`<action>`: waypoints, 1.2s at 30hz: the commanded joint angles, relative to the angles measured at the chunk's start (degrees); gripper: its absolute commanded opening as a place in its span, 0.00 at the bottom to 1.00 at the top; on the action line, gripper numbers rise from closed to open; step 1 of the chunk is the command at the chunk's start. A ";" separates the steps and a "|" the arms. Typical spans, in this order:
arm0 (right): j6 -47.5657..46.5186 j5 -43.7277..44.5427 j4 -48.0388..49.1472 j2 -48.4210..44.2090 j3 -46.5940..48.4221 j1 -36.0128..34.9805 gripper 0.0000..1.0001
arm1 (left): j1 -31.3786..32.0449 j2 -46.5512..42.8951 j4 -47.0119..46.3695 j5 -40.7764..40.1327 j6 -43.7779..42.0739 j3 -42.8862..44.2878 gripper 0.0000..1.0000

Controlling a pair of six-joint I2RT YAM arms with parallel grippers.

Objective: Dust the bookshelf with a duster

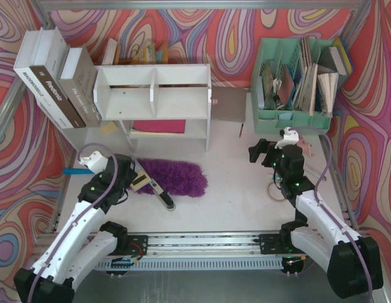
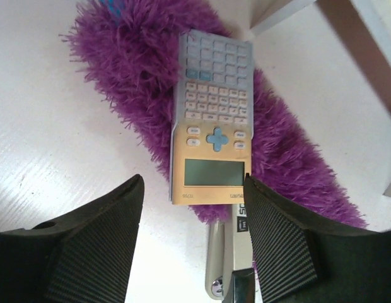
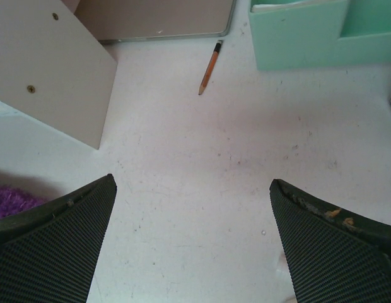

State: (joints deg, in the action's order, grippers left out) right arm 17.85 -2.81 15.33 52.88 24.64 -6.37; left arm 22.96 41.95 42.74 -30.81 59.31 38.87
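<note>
Calculator (image 2: 211,120) lies on the duster (image 2: 120,63), probably blocking pickup, so left gripper (image 2: 192,189) hovers half-open, empty; right gripper (image 3: 192,183) wide open, idle.

Before you, purple duster (image 1: 176,178) with bright blue handle (image 1: 74,170), white bookshelf (image 1: 154,95), mint-green organizer (image 1: 293,120), gold calculator (image 2: 211,183) with pale blue and white keys (image 2: 211,95), orange pencil (image 3: 210,68) with black end, white table (image 1: 233,189), walls (image 1: 246,38) swirled in red, pink, orange and blue.

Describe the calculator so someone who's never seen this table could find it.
Start at the white bookshelf at the back left. In front of it lies the fluffy purple duster, with the calculator resting on top. It's the only flat keyed slab there, gold around its screen.
</note>
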 commanded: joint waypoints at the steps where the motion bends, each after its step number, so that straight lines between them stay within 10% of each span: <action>1: 0.56 -1.05 0.94 0.38 -0.80 -0.31 0.99 | -1.49 0.81 -1.33 3.46 0.37 -2.28 0.60; 20: 0.70 -2.53 1.52 1.37 -1.09 -0.29 0.99 | -10.87 1.44 -11.98 14.68 -3.92 -12.12 0.41; 36: 0.70 -4.30 2.00 2.43 -1.02 -0.23 0.99 | -11.01 -1.03 -13.04 18.16 -2.41 -15.32 0.52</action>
State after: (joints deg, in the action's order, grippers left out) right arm 18.09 -6.37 15.57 55.24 23.81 -6.37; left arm 12.34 42.17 29.82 -13.56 56.38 25.89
